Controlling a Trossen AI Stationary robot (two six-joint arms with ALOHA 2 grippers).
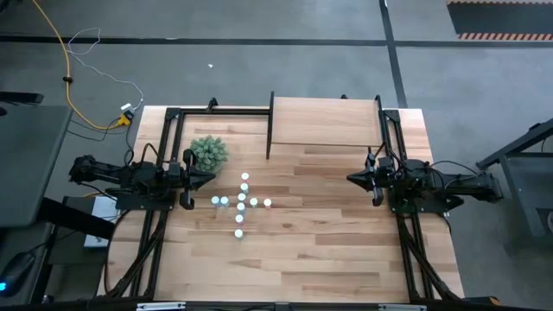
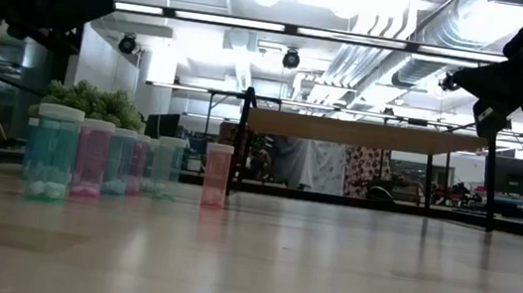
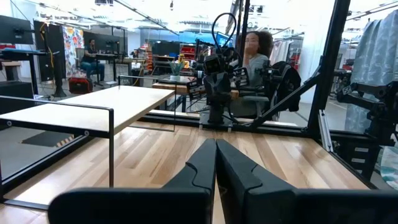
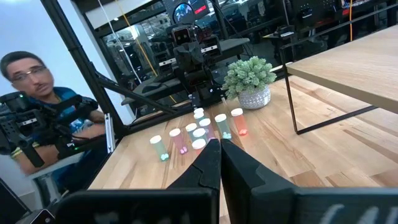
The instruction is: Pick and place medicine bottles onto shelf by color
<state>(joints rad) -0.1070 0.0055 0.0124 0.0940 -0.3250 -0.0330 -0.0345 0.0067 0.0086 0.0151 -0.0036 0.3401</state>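
Observation:
Several tiny white-capped medicine bottles (image 1: pixel 241 205) stand upright in a cross-shaped cluster on the tabletop, left of centre; the low view shows teal, pink and bluish bodies (image 2: pixel 90 158), the right wrist view shows them too (image 4: pixel 199 132). The light-wood shelf (image 1: pixel 324 121) with thin black supports stands at the table's far edge (image 3: pixel 93 102). My left gripper (image 1: pixel 210 180) hovers shut above the table just left of the bottles (image 3: pixel 216 144). My right gripper (image 1: pixel 352 179) hovers shut at the table's right side, pointing toward the bottles (image 4: pixel 220 144).
A bushy green plant in a pot (image 1: pixel 208 151) stands just far-left of the bottles, close to my left gripper. Black frame bars (image 1: pixel 164 138) run along both table sides. Bare tabletop lies between bottles and my right gripper. People sit beyond the table (image 4: pixel 31 93).

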